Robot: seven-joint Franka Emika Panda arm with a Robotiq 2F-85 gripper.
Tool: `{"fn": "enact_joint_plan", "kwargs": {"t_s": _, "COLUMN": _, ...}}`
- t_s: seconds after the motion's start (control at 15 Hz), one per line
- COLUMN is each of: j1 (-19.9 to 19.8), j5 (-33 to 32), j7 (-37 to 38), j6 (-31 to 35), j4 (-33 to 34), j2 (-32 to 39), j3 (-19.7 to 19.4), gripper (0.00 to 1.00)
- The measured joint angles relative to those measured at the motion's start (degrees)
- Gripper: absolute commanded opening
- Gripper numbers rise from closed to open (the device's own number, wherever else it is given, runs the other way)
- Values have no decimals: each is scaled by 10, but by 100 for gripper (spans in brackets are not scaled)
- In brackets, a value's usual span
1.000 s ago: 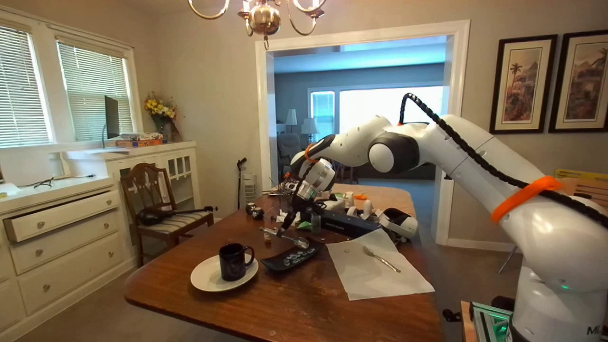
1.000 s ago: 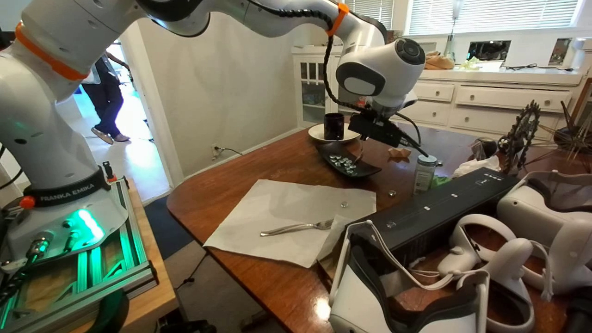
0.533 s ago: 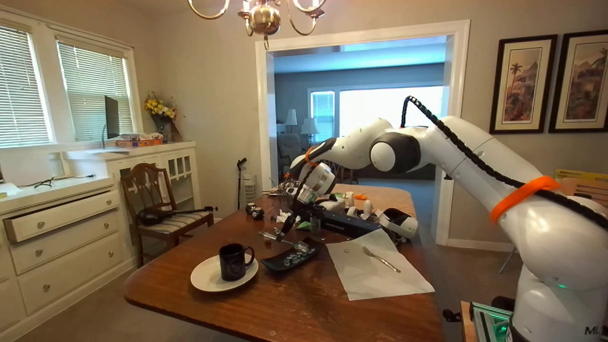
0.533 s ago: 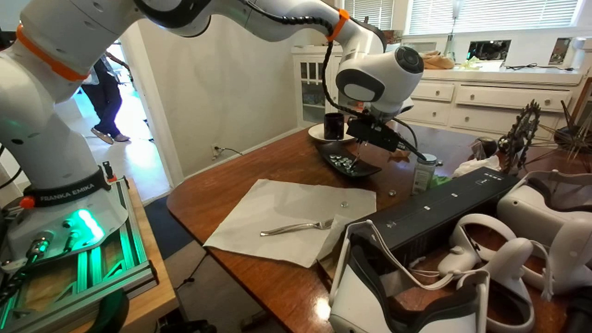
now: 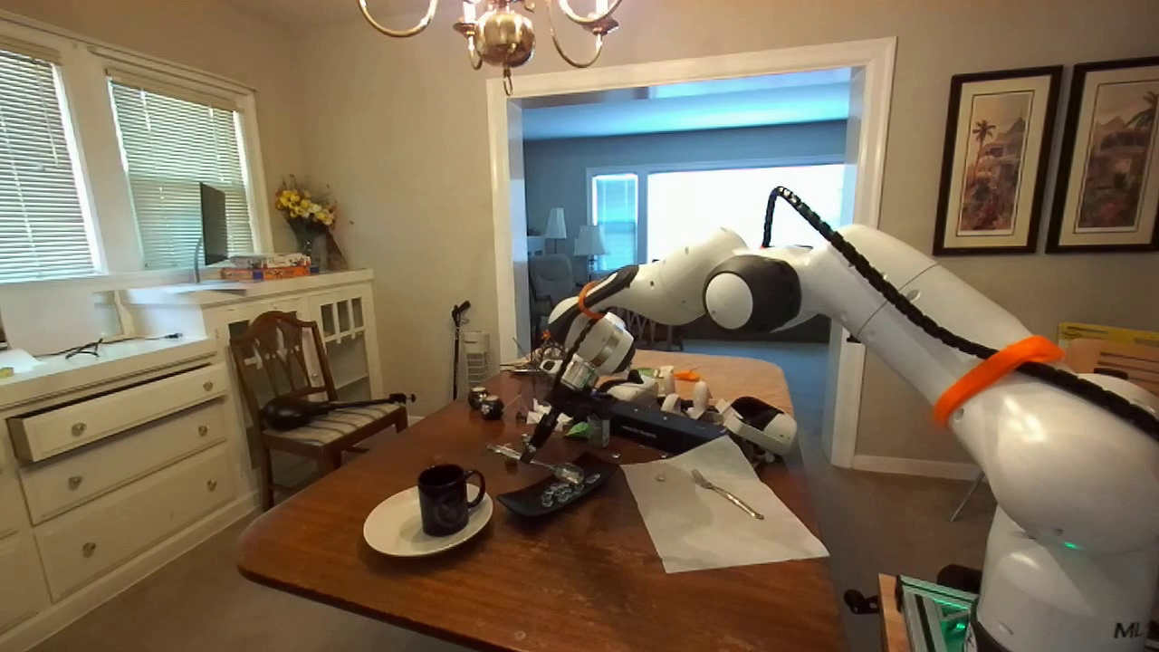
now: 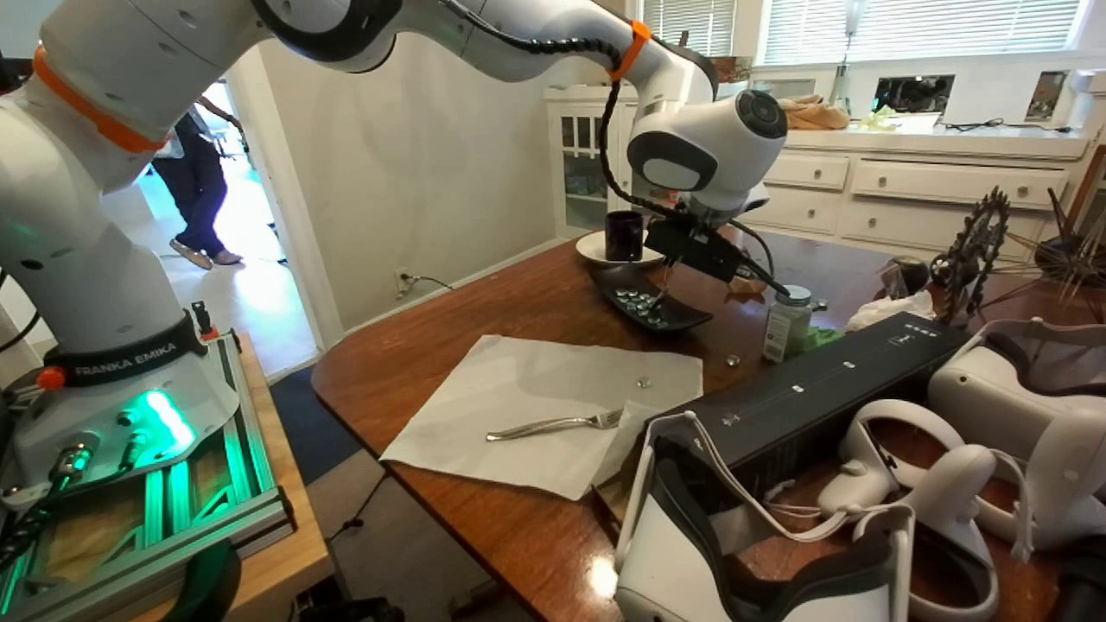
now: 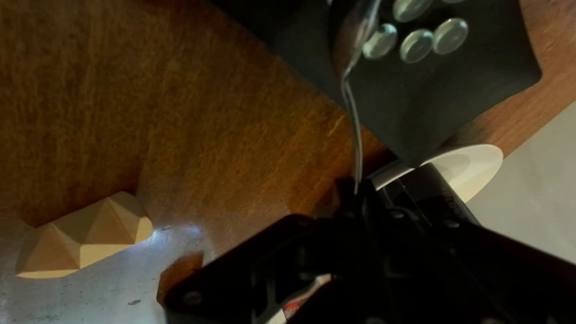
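Note:
My gripper [image 7: 357,191] is shut on the handle of a silver spoon [image 7: 355,40]; it also shows in an exterior view [image 5: 530,451]. The spoon's bowl hangs over a black curved tray [image 7: 405,99] that holds several clear glass pebbles [image 7: 416,46]. Both exterior views show the spoon [image 5: 569,472] [image 6: 667,278] low at the tray [image 5: 525,503] [image 6: 683,321]; I cannot tell if it touches the pebbles. A dark mug [image 5: 444,500] stands on a white plate [image 5: 389,530] beside the tray. A faceted wooden piece [image 7: 90,234] lies near the gripper.
A small lidded jar [image 6: 786,328] stands close to a black part of the arm's end; contact is unclear. A long black box [image 6: 829,380] and white headsets [image 6: 657,553] lie beyond. A white sheet [image 6: 518,380] bears a fork [image 6: 553,425] and a pebble.
The gripper has lowered slightly and moved a little left with the spoon, bringing its bowl down toward the tray. The jar has shifted and turned slightly.

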Motion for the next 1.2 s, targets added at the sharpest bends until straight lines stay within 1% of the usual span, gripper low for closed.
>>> {"fn": "enact_joint_plan", "kwargs": {"t_s": 0.2, "j1": 0, "j5": -18, "j7": 13, "j6": 10, "j4": 0, "j2": 0, "j3": 0, "gripper": 1}}
{"fn": "enact_joint_plan", "kwargs": {"t_s": 0.33, "j1": 5, "j5": -22, "j7": 18, "j6": 16, "j4": 1, "j2": -2, "j3": -9, "gripper": 1}}
{"fn": "enact_joint_plan", "kwargs": {"t_s": 0.47, "j1": 6, "j5": -42, "j7": 20, "j6": 29, "j4": 3, "j2": -2, "j3": -9, "gripper": 1}}
{"fn": "enact_joint_plan", "kwargs": {"t_s": 0.67, "j1": 15, "j5": -56, "j7": 21, "j6": 32, "j4": 12, "j2": -3, "j3": -18, "gripper": 1}}
{"fn": "enact_joint_plan", "kwargs": {"t_s": 0.93, "j1": 15, "j5": -134, "j7": 20, "j6": 32, "j4": 30, "j2": -2, "j3": -1, "gripper": 1}}
{"fn": "enact_joint_plan", "kwargs": {"t_s": 1.07, "j1": 13, "j5": -171, "j7": 19, "j6": 31, "j4": 38, "j2": 0, "j3": 12, "gripper": 1}}
{"fn": "enact_joint_plan", "kwargs": {"t_s": 1.2, "j1": 6, "j5": -193, "j7": 17, "j6": 30, "j4": 48, "j2": 6, "j3": 31, "gripper": 1}}
